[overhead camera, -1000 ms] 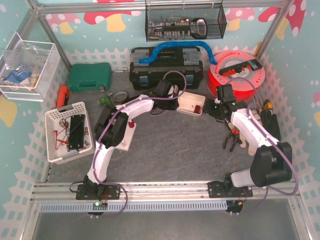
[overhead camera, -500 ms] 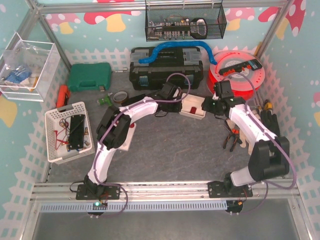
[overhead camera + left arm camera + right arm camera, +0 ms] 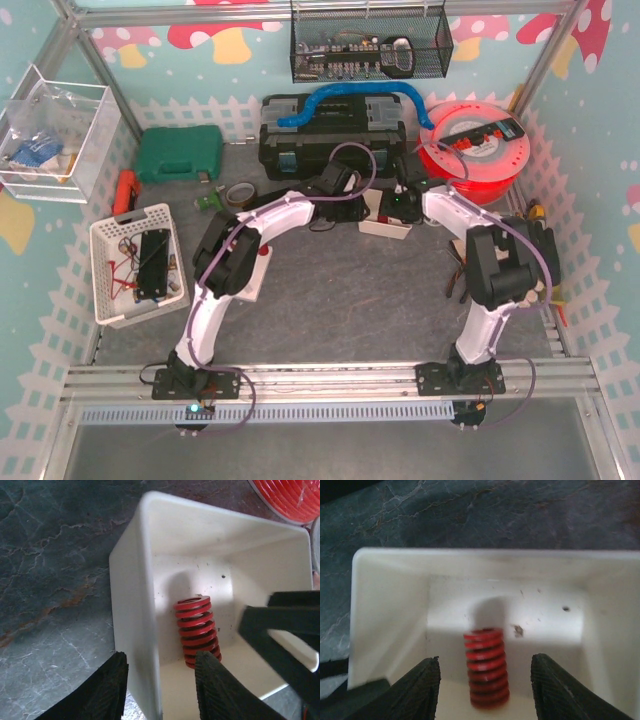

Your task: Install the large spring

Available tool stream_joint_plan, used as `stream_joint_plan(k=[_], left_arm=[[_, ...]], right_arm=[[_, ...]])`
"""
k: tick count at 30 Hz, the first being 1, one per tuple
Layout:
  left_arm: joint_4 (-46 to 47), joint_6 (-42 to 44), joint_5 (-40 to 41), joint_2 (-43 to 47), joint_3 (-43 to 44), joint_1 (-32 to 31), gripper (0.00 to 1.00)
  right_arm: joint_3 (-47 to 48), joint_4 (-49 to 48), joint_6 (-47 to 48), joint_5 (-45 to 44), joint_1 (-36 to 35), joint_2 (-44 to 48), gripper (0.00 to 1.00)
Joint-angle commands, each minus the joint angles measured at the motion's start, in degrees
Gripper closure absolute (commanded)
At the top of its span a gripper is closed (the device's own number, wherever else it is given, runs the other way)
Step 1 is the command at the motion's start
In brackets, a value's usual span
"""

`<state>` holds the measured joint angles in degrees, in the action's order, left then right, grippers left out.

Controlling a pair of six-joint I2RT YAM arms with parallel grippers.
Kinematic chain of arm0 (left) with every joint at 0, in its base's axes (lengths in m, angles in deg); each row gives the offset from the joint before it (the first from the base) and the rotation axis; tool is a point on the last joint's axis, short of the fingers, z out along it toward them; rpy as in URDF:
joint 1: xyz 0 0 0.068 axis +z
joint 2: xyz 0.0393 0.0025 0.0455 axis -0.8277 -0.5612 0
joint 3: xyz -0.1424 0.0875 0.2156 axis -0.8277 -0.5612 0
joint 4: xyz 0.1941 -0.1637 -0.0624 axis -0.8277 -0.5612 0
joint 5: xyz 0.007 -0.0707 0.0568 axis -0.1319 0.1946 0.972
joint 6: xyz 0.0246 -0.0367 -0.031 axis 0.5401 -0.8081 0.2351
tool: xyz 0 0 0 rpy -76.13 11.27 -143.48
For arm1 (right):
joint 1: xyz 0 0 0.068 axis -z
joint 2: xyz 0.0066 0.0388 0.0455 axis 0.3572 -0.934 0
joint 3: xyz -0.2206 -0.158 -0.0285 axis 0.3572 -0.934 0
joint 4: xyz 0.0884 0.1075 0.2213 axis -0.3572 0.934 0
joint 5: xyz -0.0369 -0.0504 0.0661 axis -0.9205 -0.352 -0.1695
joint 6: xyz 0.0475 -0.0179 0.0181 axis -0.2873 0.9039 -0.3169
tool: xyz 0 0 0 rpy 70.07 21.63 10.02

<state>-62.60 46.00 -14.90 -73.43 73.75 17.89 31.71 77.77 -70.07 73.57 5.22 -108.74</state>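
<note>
A red large spring (image 3: 196, 630) lies on its side inside a small white tray (image 3: 131, 580) on the dark mat. My left gripper (image 3: 162, 692) is open and straddles the tray's left wall, one finger outside and one inside beside the spring. My right gripper (image 3: 485, 692) is open, with the spring (image 3: 486, 667) between its fingers and not touching them. In the top view both grippers meet over the tray (image 3: 383, 228), the left gripper (image 3: 347, 198) on its left and the right gripper (image 3: 402, 205) above it. The spring is partly hidden there.
A red cable reel (image 3: 475, 150) and a black toolbox (image 3: 330, 135) stand just behind the tray. A green case (image 3: 178, 152) and a white basket (image 3: 135, 262) are on the left. Pliers (image 3: 462, 278) lie on the right by the fence.
My right arm has swung left from beside the reel and its gripper now sits over the tray. My left gripper has stayed at the tray's left wall.
</note>
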Motion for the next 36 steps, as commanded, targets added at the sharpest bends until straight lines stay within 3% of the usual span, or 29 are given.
stream_joint_plan(k=[1,7,16,20,24,27,36], left_arm=[[-0.04,-2.77,-1.01,1.63,0.85,1.43,0.55],[1.06,-5.83,2.30,7.23,-2.77,4.82,0.37],[1.55,-4.87,6.03,11.38,-6.14,7.87,0.24],[1.38,-1.87,8.94,12.96,-6.25,8.51,0.01],[0.94,-0.51,11.79,14.62,-6.29,9.61,0.01],[0.58,-0.35,9.00,15.44,-6.09,11.53,0.01],[-2.07,1.50,-4.69,16.43,-2.26,13.75,0.04]], right_arm=[[4.36,0.46,-0.28,-1.76,-1.28,-5.09,0.47],[6.63,4.21,-1.27,-4.67,-3.09,-9.04,0.43],[9.03,4.93,-1.09,-4.07,-3.72,-15.72,0.45],[9.02,5.17,-0.35,-6.37,-3.71,-16.60,0.54],[9.22,3.89,1.44,-7.22,-3.72,-15.84,0.73],[9.20,1.25,4.95,-7.09,-3.70,-12.42,0.83],[7.67,-6.76,27.96,6.97,-3.70,1.25,0.90]])
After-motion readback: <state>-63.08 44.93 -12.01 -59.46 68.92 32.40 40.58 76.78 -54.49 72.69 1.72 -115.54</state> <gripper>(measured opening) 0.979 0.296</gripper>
